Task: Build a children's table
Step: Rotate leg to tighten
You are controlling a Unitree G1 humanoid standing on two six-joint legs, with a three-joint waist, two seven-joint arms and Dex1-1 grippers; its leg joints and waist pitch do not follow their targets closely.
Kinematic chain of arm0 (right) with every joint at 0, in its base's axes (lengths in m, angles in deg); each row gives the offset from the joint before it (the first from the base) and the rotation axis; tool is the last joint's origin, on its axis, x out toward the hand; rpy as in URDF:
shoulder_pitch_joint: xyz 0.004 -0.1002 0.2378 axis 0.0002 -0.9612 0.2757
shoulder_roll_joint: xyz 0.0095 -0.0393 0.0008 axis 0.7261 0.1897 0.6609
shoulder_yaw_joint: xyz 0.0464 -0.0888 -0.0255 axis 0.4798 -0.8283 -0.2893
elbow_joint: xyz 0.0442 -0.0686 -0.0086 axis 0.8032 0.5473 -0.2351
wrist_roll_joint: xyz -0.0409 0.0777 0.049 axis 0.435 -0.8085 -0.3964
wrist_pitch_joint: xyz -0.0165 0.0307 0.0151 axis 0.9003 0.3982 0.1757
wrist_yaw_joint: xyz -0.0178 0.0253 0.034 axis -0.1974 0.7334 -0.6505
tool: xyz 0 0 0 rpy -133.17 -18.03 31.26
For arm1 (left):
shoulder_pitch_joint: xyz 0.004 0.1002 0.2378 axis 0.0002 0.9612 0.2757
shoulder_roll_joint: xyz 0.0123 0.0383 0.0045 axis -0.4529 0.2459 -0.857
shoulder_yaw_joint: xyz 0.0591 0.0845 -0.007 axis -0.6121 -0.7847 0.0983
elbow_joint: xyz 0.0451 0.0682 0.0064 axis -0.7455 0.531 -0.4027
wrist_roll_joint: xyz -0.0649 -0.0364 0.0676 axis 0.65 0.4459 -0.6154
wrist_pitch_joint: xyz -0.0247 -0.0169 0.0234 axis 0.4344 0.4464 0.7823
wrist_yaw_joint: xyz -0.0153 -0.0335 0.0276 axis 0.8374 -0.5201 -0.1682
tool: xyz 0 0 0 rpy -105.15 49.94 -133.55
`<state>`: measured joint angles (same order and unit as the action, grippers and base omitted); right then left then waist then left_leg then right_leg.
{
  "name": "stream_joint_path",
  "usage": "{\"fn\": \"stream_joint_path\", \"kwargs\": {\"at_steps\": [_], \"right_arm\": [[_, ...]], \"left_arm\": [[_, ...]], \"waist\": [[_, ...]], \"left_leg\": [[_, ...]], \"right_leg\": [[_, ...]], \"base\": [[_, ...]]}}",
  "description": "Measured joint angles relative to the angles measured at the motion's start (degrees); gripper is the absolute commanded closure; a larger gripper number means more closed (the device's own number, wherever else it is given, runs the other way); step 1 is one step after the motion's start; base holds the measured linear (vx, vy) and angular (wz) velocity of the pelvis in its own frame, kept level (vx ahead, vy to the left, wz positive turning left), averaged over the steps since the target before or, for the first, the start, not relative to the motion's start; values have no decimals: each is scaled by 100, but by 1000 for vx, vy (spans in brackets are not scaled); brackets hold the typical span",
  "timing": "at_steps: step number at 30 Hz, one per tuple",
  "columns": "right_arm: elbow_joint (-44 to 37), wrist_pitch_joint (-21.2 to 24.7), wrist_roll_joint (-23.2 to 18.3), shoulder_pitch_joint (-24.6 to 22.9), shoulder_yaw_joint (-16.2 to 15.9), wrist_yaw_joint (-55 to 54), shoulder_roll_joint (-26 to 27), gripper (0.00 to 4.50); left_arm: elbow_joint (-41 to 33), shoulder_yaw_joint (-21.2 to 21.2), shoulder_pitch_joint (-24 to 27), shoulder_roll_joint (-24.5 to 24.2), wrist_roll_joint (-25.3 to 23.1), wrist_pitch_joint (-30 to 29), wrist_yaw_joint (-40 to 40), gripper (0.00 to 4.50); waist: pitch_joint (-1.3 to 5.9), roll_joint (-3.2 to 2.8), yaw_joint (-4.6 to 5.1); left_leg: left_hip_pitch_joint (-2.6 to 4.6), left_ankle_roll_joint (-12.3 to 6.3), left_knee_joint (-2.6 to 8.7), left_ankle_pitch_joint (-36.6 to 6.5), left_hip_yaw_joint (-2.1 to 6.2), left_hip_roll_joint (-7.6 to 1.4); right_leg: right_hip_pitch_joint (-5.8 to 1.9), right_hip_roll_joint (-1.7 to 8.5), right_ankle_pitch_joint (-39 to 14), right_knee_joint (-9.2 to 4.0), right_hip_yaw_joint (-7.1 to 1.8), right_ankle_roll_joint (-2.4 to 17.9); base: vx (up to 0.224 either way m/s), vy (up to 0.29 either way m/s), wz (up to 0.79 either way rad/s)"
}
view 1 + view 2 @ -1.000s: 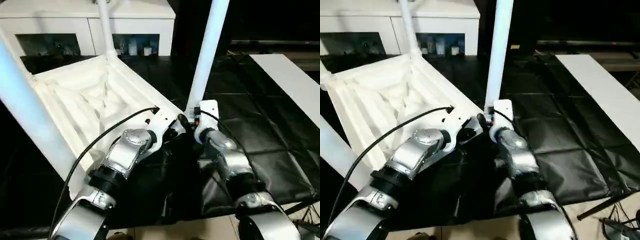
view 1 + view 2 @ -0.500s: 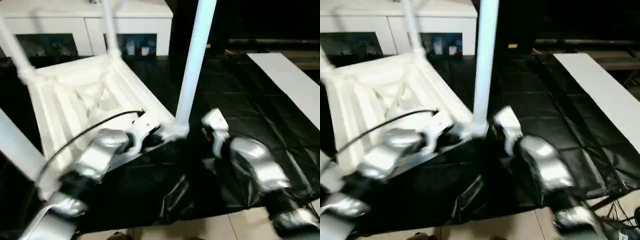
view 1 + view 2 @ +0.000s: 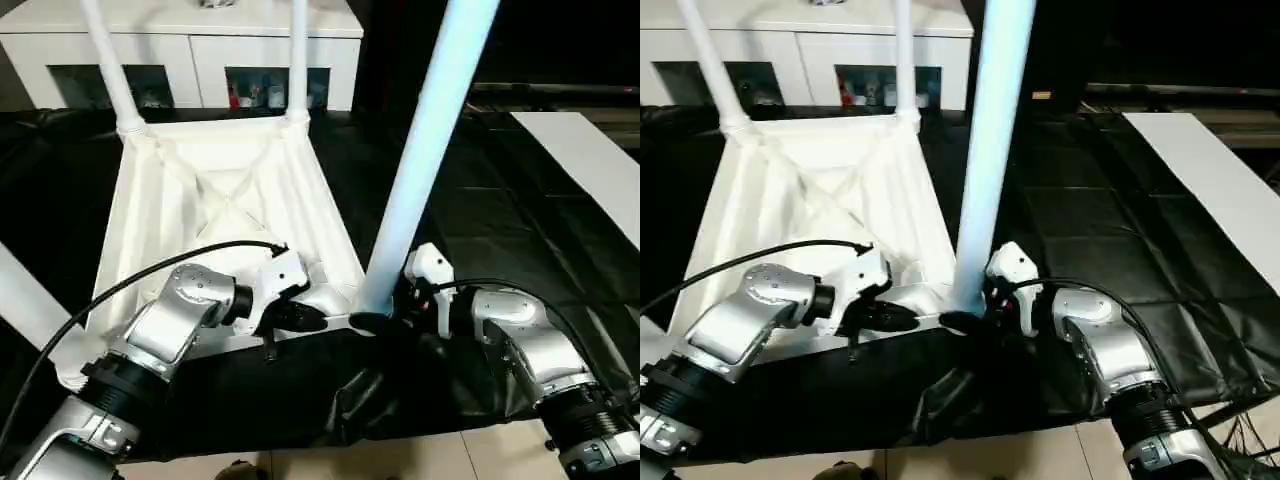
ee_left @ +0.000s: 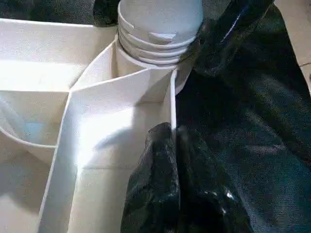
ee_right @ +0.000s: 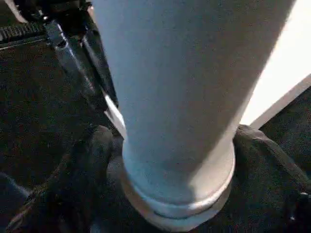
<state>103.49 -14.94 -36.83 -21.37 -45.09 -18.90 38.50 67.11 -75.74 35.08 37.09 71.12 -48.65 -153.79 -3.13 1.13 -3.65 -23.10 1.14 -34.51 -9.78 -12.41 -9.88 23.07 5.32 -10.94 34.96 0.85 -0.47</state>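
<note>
Looking at it, the tabletop (image 3: pixel 215 215) lies upside down on the black sheet (image 3: pixel 500 230), ribs up, so the corner sockets face upward for legs. Left gripper (image 4: pixel 167 145) is pinched shut on the near edge wall, probably to keep the whole thing from turning. Right gripper (image 5: pixel 160 170) has its fingers spread wide around the base of the near-right leg (image 3: pixel 425 150), one black finger (image 5: pixel 82 170) on each side, looks set to twist it tight. Two far legs (image 3: pixel 110 65) are already standing in their sockets

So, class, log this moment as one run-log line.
left fingers: pinching tabletop rim | right fingers: around near leg base | leg: upright in corner socket
</note>
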Motion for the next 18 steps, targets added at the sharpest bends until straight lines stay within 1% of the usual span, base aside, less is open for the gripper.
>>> {"fn": "stream_joint_path", "kwargs": {"at_steps": [1,3,4,7,10,12,15,18], "right_arm": [[5,3,-7,0,0,7,-15,86],[20,7,-16,0,0,10,-19,86],[23,12,-24,0,3,11,-19,110],[30,60,-51,1,23,6,-16,127],[63,61,-57,2,52,11,18,159],[73,62,-58,2,63,11,32,167],[209,54,-73,0,177,-135,240,175],[472,-85,-43,23,323,-783,584,177]], "left_arm": [[0,0,0,-9,1,0,-10,450],[0,1,0,-18,2,1,-15,450],[0,1,0,-20,2,1,-15,450],[0,1,0,-27,2,1,-21,450],[0,1,0,-34,2,1,-30,450],[0,1,0,-35,2,1,-34,450],[6,27,0,-27,-2,-3,29,450],[139,176,-3,142,-73,-44,397,450]], "waist": [[0,0,1],[0,0,1],[0,0,0],[0,0,0],[0,0,0],[1,1,1],[2,2,29],[7,10,60]], "left_leg": [[0,0,0,0,0,0],[0,0,0,0,0,0],[0,0,0,0,0,0],[0,0,0,0,0,0],[0,0,-1,0,0,0],[1,0,-1,0,0,0],[4,1,0,1,0,-1],[10,4,-1,2,0,-1]], "right_leg": [[0,0,0,-1,0,0],[0,0,0,-1,0,0],[0,0,0,-1,0,0],[0,0,0,0,0,0],[-1,0,0,0,0,1],[-1,0,1,0,0,1],[0,-1,2,4,0,3],[-2,-2,6,6,-1,9]], "base": [[0,0,0],[0,0,0],[0,0,0],[0,0,0],[0,0,0],[0,0,0],[0,0,0],[0,0,0]]}}
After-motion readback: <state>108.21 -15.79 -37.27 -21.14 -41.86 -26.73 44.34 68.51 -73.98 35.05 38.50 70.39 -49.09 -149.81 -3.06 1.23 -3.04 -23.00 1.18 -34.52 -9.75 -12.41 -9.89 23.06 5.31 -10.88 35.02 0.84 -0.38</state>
